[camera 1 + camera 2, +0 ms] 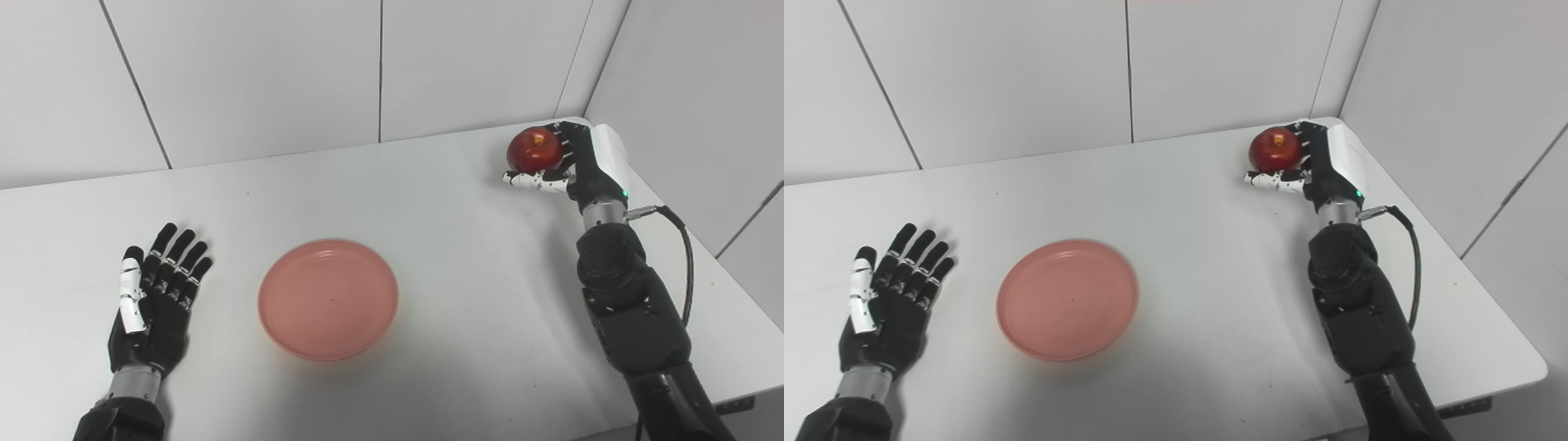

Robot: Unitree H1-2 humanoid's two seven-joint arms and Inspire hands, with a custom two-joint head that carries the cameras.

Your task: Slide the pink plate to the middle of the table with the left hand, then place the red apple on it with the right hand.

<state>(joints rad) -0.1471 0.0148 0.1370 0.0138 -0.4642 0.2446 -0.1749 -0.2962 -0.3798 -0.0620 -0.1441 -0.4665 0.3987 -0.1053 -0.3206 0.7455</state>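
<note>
Round pink plastic plate lies flat on the white tabletop, near the middle, slightly left of centre and toward the near edge. Nothing on it.

Left robot hand, black with a white thumb, lies palm-up and flat on the tabletop left of the plate, apart from it. Fingers spread and straight, holding nothing.

Right robot hand is at the far right corner of the tabletop, fingers curled around a glossy red apple, thumb under it. Apple sits stem-end up in the grasp, well apart from the plate. The apple is clear of the surface.

A black cable loops from the right wrist.
</note>
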